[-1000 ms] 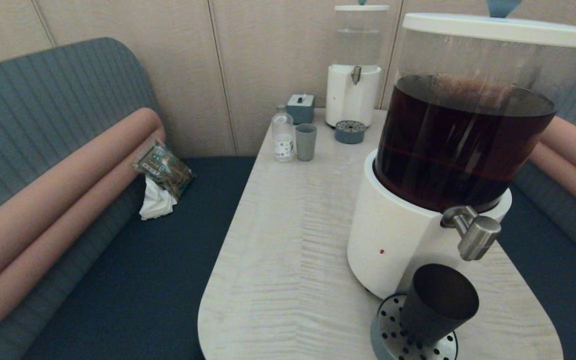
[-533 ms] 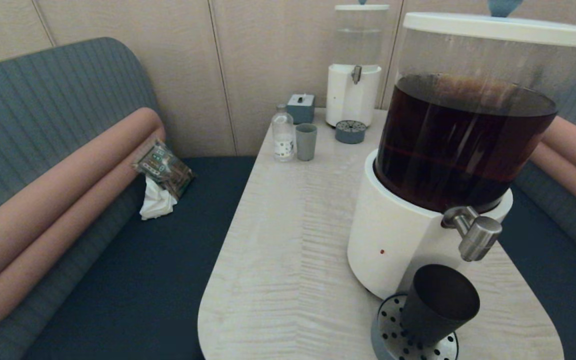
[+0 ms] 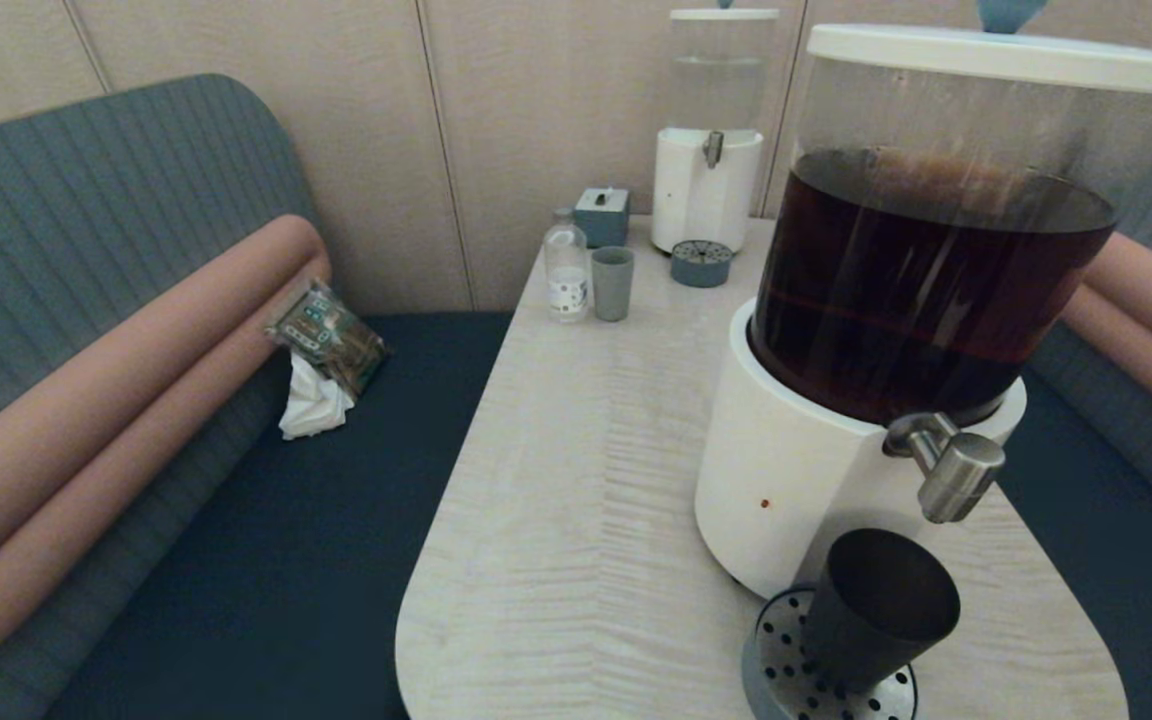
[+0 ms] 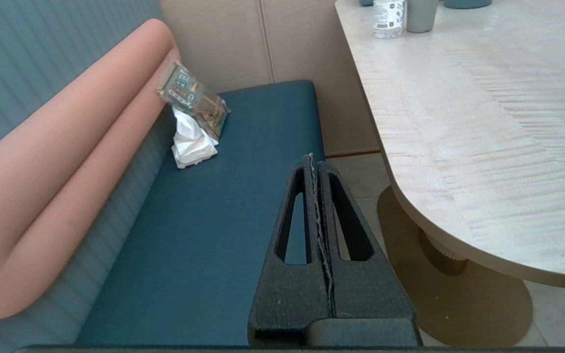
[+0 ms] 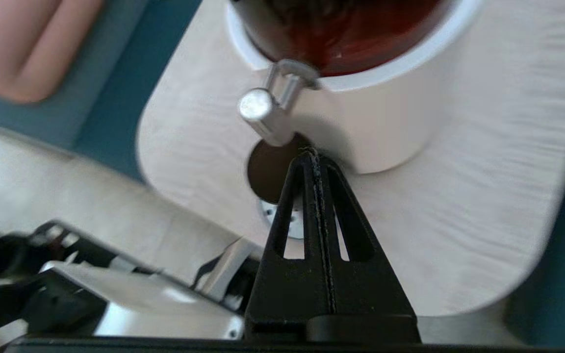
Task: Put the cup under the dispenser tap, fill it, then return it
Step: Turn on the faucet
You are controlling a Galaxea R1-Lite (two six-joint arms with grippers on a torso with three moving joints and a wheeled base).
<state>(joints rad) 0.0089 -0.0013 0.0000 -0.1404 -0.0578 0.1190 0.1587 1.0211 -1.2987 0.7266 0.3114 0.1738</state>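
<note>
The black cup (image 3: 876, 610) stands on the perforated drip tray (image 3: 781, 670) at the table's near right, just below and slightly left of the brushed-steel dispenser tap (image 3: 951, 475) of the big dispenser (image 3: 926, 290) with dark drink. Neither gripper shows in the head view. In the right wrist view my right gripper (image 5: 314, 154) is shut and empty, hovering off the table's edge, its tips pointing at the cup (image 5: 268, 169) and the tap (image 5: 263, 113). My left gripper (image 4: 314, 159) is shut and empty, parked over the blue bench seat beside the table.
At the table's far end stand a small white dispenser (image 3: 708, 170), a grey-blue cup (image 3: 612, 284), a clear bottle (image 3: 566, 268) and a small grey box (image 3: 602, 216). A snack packet (image 3: 326, 335) and crumpled tissue lie on the left bench.
</note>
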